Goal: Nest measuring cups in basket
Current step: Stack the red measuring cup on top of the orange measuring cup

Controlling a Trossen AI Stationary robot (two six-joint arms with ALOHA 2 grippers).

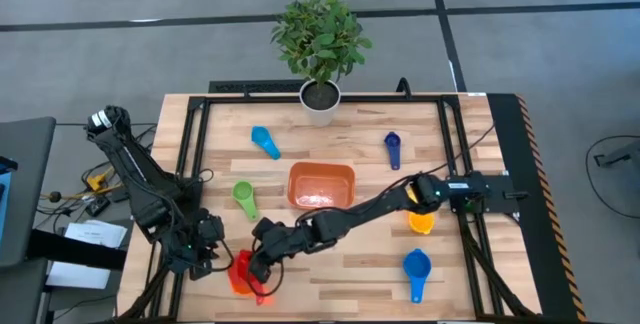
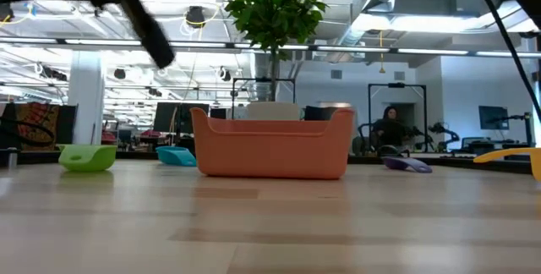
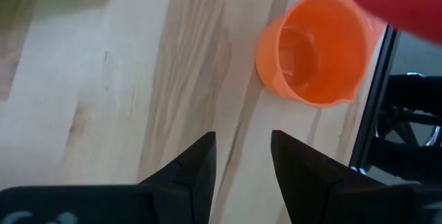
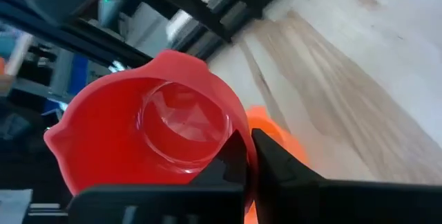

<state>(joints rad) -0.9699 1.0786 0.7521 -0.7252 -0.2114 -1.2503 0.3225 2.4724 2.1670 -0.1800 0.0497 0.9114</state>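
Note:
My right gripper [image 4: 254,160] reaches across to the table's near left and is shut on a red measuring cup [image 1: 240,270]. Just under it an orange cup [image 3: 314,51] stands on the wood. My left gripper [image 3: 242,158] hovers open beside that orange cup, touching nothing. The orange basket [image 1: 322,185] rests on its base at mid-table. On the table around it lie a green cup [image 1: 244,199], a light blue cup [image 1: 265,142], a navy cup [image 1: 392,147], a yellow cup [image 1: 422,223] and a blue cup [image 1: 416,269]. My right gripper pinches the red cup's wall at its rim [image 4: 238,137], one finger [image 4: 231,162] inside the bowl and the other outside. The cup is lifted clear of the table and tipped, its opening turned toward the wrist camera.
A white plant pot [image 1: 320,100] with a leafy plant stands at the far edge. Black frame rails [image 1: 190,154] run along the table's left and right sides. My right arm [image 1: 350,214] stretches just in front of the basket. Bare wood lies between the basket and the near edge.

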